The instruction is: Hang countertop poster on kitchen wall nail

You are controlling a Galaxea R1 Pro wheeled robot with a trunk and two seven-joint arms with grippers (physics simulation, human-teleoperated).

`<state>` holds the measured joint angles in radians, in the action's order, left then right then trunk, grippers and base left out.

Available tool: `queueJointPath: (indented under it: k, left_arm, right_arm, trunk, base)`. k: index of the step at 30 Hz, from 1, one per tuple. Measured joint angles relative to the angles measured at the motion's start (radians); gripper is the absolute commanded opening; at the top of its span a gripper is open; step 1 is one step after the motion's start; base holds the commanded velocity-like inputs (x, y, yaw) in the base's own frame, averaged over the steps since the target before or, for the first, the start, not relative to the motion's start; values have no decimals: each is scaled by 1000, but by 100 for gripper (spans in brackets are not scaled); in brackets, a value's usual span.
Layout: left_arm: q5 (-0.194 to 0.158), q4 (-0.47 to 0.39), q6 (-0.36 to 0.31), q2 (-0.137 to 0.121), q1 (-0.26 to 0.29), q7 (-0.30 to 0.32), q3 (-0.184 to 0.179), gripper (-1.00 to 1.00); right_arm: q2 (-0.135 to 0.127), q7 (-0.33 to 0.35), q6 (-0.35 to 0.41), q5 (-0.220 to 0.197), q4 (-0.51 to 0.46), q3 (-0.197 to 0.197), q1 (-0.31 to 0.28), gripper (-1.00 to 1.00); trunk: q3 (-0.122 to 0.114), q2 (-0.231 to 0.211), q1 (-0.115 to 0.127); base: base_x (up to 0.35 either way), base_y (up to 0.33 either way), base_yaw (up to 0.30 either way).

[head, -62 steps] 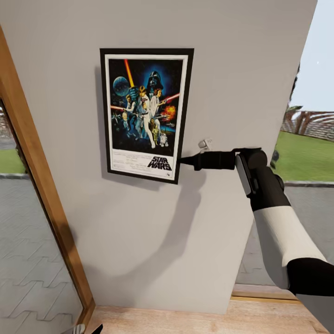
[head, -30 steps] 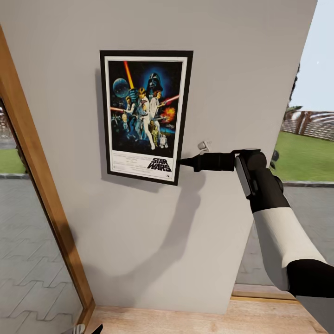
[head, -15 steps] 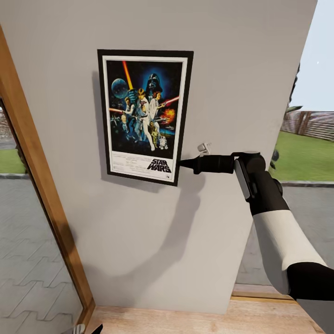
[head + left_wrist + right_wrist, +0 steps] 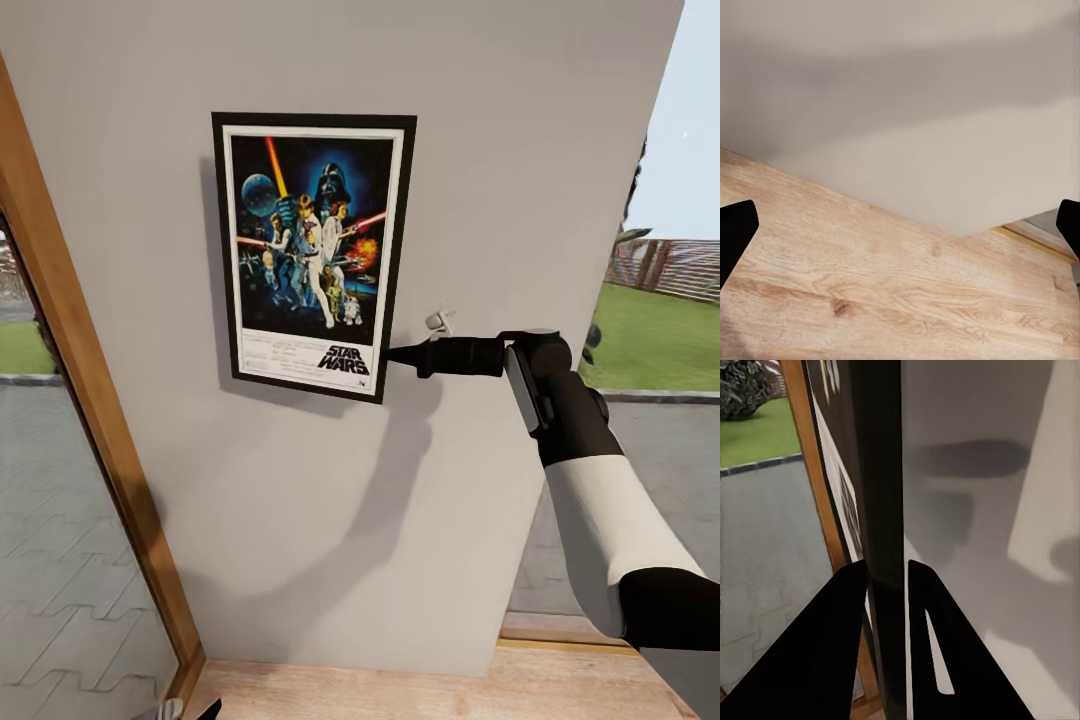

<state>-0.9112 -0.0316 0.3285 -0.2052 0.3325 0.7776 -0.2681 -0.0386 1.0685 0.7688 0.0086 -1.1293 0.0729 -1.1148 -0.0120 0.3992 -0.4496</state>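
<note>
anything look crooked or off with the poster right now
Yes: the poster sits slightly askew on the grey wall, its bottom edge sloping down toward the right tool, which pinches its lower right edge.

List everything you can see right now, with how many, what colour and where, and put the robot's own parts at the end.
poster: one, black frame, white border, dark blue print, against the wall
wall: one, light grey, straight ahead
wooden frame: one, brown, left of the wall
wooden floor: one, light brown, below the wall
lawn: one, green, outside at right
right gripper: one, black, shut on the poster's lower right edge
left gripper: one, black, open, above the floor
</note>
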Motion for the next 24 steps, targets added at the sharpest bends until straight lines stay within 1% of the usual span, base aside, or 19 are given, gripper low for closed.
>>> queueJointPath:
  k: [15,21,24]
  left_arm:
    - [0,0,0,0,0,0,0,100]
    - [0,0,0,0,0,0,-1,100]
    - [0,0,0,0,0,0,0,100]
  right_arm:
    - [-1,0,0,0,1,0,0,-100]
    - [0,0,0,0,1,0,0,-100]
    - [0,0,0,0,1,0,0,-100]
  trunk:
    - [0,0,0]
    - [0,0,0]
    - [0,0,0]
  base:
    - [2,0,0]
    - [210,0,0]
    - [88,0,0]
